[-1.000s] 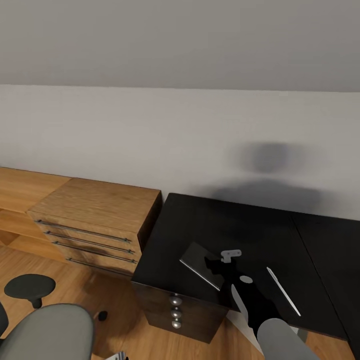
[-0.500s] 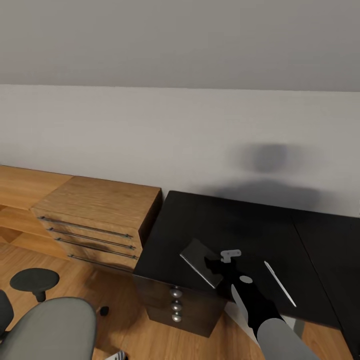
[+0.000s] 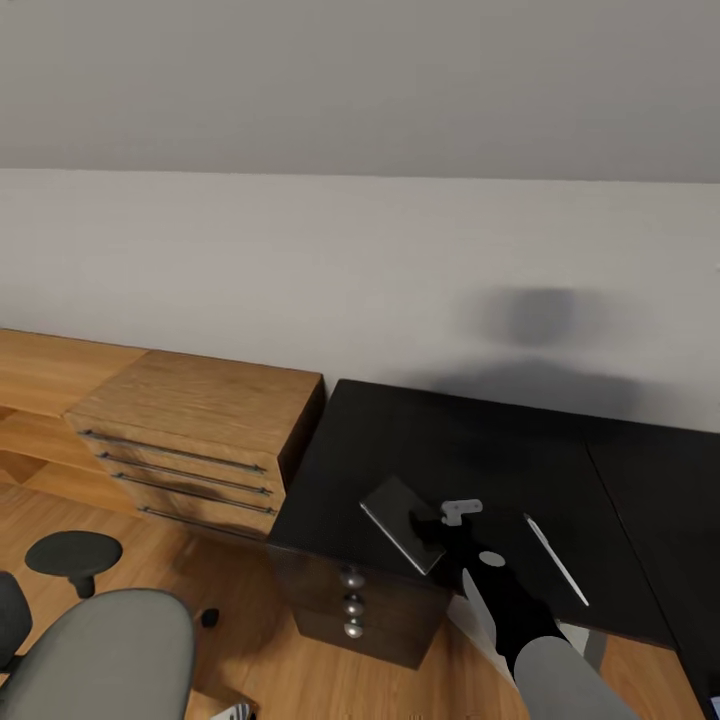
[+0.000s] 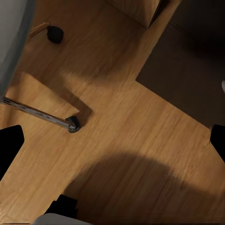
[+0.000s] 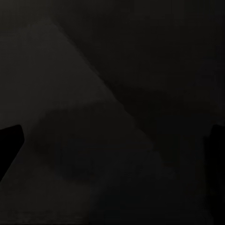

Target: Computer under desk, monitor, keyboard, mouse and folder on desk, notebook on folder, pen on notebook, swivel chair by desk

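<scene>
The small dark grey notebook point(image 3: 398, 518) lies near the front left corner of the black desk point(image 3: 480, 450). The thin white pen point(image 3: 556, 560) lies to its right. My right gripper point(image 3: 436, 536) hovers low over the notebook's right edge. In the right wrist view the gripper point(image 5: 112, 147) is open, its fingertips point(image 5: 9, 145) wide apart over the dark surface. The grey swivel chair point(image 3: 100, 660) stands on the floor at the lower left. My left gripper point(image 4: 112, 143) is open over the wooden floor beside the chair's chrome leg point(image 4: 42, 115).
A light wooden drawer unit point(image 3: 190, 425) stands against the desk's left side. The desk drawers with silver knobs point(image 3: 351, 602) face me. A round black pad on a stem point(image 3: 75, 553) is the chair's armrest. A grey wall rises behind the desk.
The whole picture has shifted slightly, so the camera moved a little. Desk, notebook and pen sit a bit higher in view. The right gripper stays over the notebook's edge.
</scene>
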{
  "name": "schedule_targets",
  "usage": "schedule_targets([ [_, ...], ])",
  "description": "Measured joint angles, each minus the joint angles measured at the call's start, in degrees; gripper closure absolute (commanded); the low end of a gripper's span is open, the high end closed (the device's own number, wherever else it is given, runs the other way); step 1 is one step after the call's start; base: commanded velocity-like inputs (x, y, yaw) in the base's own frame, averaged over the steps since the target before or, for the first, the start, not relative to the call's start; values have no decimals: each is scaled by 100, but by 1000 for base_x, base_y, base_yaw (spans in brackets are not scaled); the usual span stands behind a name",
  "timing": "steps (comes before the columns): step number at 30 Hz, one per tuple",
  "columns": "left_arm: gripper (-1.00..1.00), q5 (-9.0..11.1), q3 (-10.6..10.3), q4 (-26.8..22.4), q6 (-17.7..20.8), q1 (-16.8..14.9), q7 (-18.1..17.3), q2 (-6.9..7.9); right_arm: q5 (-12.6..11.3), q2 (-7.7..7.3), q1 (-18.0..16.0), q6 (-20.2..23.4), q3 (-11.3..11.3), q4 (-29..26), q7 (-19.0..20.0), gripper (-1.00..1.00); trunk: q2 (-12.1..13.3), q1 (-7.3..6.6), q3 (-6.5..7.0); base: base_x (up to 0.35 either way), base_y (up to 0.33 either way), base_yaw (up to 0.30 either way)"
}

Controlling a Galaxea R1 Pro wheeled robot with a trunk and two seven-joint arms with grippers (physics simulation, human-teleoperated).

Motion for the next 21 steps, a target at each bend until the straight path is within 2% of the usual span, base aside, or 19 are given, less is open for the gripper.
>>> schedule_targets([
  [5,-100,-1,0,0,-1,0,0,0,0,0,0,0,0,-1,0,-100,0,0,0,-178,0,0],
  [16,-100,-2,0,0,-1,0,-1,0,1,0,0,-6,0,3,-7,-100,-1,-1,0,-40,0,0],
  [21,-100,0,0,0,4,0,0,0,7,0,0,-7,0,4,-10,-100,0,1,0,-198,0,0],
])
